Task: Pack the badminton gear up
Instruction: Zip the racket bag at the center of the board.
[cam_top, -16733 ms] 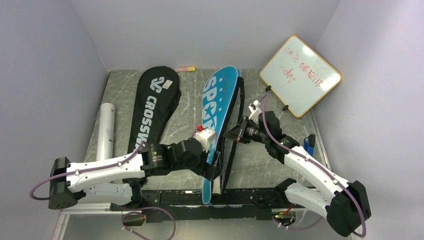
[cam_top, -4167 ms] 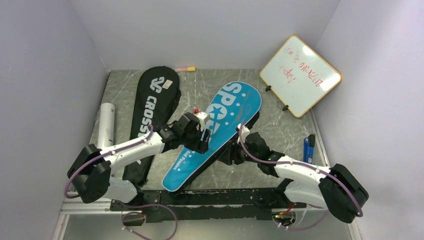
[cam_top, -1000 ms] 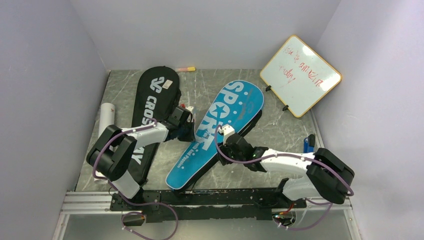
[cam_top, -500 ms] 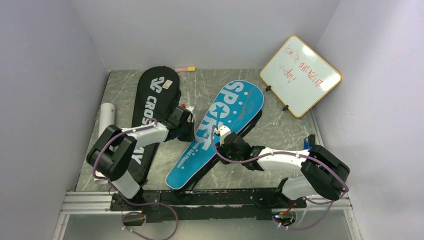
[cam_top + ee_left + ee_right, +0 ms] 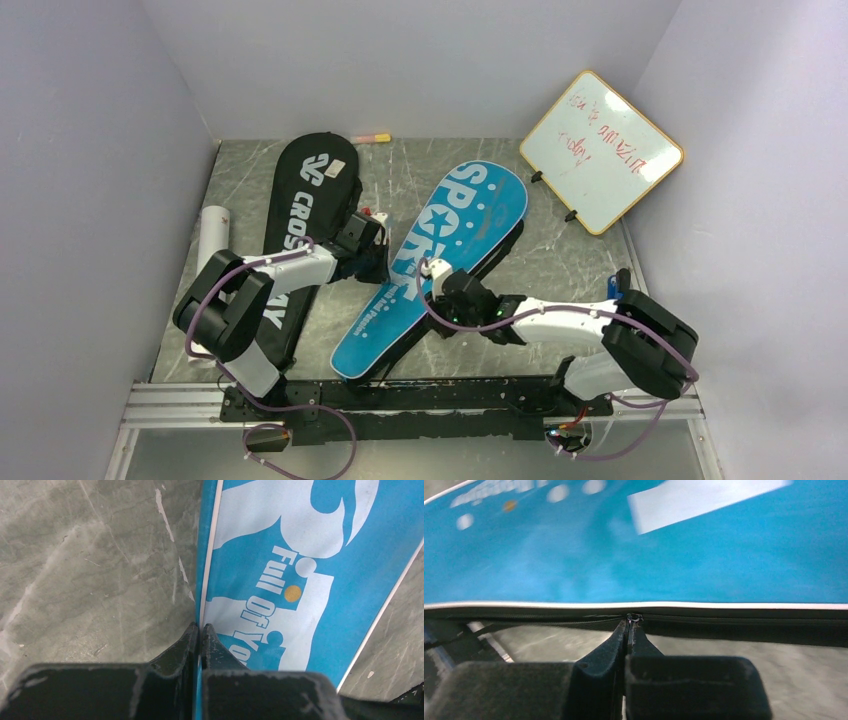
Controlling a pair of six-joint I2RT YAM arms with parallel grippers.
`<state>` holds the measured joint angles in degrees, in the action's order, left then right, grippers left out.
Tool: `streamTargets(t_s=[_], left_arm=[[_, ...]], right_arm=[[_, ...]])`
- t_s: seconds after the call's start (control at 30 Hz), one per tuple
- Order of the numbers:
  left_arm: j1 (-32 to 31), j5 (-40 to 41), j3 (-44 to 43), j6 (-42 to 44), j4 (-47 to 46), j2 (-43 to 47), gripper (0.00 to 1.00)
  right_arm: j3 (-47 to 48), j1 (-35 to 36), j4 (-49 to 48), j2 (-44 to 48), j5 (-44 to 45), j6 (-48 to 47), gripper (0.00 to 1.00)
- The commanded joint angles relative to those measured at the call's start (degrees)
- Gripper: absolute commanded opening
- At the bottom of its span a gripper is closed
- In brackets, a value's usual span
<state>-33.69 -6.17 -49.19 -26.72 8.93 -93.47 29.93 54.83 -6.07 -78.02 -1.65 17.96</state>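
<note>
Your right claw (image 5: 445,292) had crept a little farther in along the blue bag (image 5: 455,225) since a second earlier, and its jaws had come together; your left arm had not shifted in that time.

Well to the left of your left claw (image 5: 378,265), the white tube (image 5: 212,245) lay along the table (image 5: 560,260) edge. Between that tube and the left claw, the black bag (image 5: 305,205) lay flat, its wide end away from the arm bases. Your left claw was closed, pinching the blue bag's left edge right at the white piping; the left wrist view showed its fingertips (image 5: 200,630) meeting on that seam, with bare table to their left and the white-lettered blue cover to their right.

The blue bag lay flat and slanted between your two claws, its wide end beyond them and its narrow end nearer the bases.

On its right edge, your right claw was closed too: the right wrist view showed its tips clamped on the small zipper pull (image 5: 634,617), just under the white piping, on the dark zipper strip.

Far to the right and beyond that claw, the whiteboard (image 5: 600,150) leaned against the wall, well apart from the bag.
</note>
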Motion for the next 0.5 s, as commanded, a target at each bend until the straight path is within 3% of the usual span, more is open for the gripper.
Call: streamTargets(t_s=[0.0,0.27,0.47], left_arm=[[0.0,1.7,-0.7,-1.2,-0.9,0.1,0.05],[0.0,3.3,-0.5,-3.7,-1.1,-0.3,0.05],[0.1,4.4,-0.4,-4.8,-1.5,0.6,0.05]], right_arm=[[1.6,6.5,-4.6,0.2,-7.3,5.2,0.0],[9.6,24.6,-11.7,-11.0,-5.3,8.9,0.0],[13.9,30.3,-16.8,-16.8,-5.3,8.2,0.0]])
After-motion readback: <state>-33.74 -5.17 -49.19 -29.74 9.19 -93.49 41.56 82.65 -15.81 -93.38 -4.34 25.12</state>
